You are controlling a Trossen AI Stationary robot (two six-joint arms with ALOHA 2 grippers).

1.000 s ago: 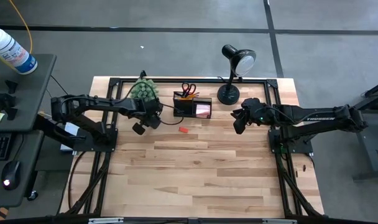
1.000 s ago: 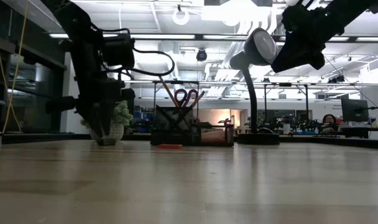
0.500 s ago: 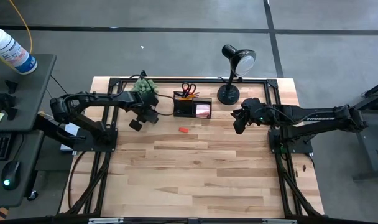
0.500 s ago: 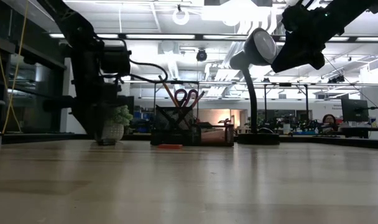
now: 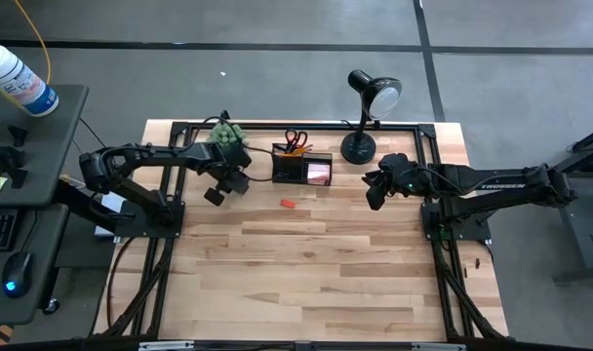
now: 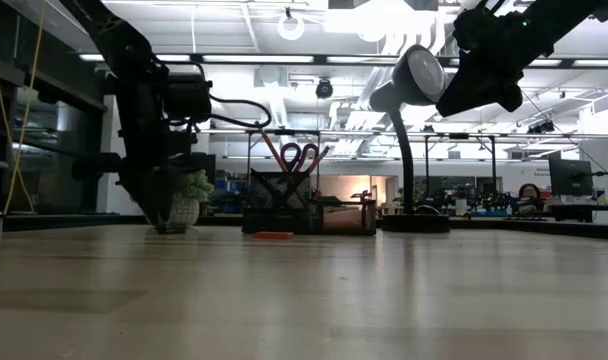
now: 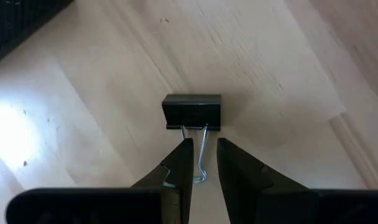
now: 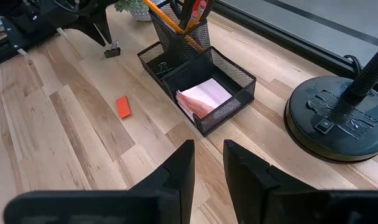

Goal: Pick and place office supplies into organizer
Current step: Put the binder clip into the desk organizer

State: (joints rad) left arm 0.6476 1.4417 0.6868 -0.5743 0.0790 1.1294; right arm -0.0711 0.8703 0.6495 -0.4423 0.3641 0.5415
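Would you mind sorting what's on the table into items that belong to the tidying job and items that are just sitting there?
Part of the job:
organizer
scissors and pencils in its cup
pink notes in its tray
binder clip, at the left hand
orange eraser on the wood

Just sitting there:
desk lamp
green plant

The left pincer (image 7: 204, 171) hangs low over the bench (image 5: 306, 273), its two fingers a little apart. A black clip (image 7: 191, 112) lies right in front of it, with its wire handle in the gap between the fingers. Just behind this pincer stands the green plant (image 5: 228, 139). Beside it, past some bare wood, sits the organizer (image 5: 301, 166). The right pincer (image 8: 207, 165) has bare wood under it. The lamp (image 5: 360, 146) stands close by it.
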